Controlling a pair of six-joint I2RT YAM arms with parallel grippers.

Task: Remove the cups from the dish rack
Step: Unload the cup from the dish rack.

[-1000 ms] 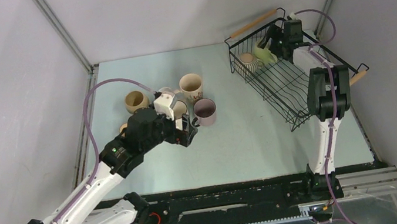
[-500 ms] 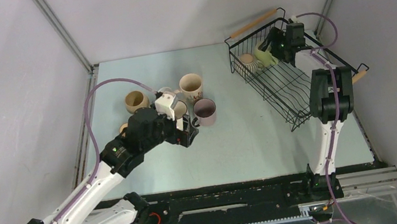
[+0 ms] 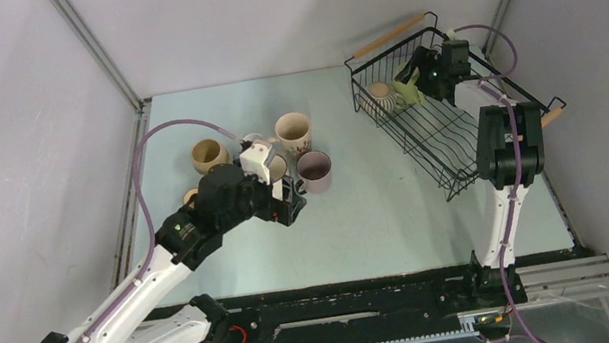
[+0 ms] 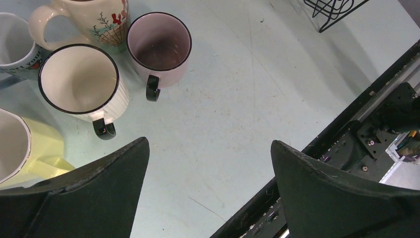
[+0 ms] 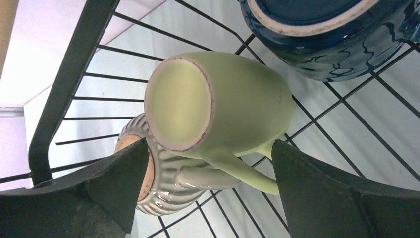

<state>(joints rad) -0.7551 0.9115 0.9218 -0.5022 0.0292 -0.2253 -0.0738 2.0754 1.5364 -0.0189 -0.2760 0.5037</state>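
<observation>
Inside the rack [image 5: 74, 74], the right gripper [image 5: 210, 153] stood spread wide, the green cup [image 5: 233, 99] lying between its fingers, seemingly untouched, rack wall close beside. The left gripper [image 4: 209, 166] gaped over bare table [image 4: 237, 99].

There are ten cups [image 3: 314, 170]: seven on the table [image 3: 379, 206] (two tan [image 3: 209, 155], white [image 4: 11, 47], floral [image 4: 96, 20], mauve [image 4: 158, 47], black-rimmed ribbed [image 4: 79, 82], yellow [image 4: 37, 148]) and three in the single dish rack [image 3: 446, 134] (green [image 5: 233, 104], ribbed beige [image 5: 166, 186], dark blue [image 5: 332, 44]).
</observation>
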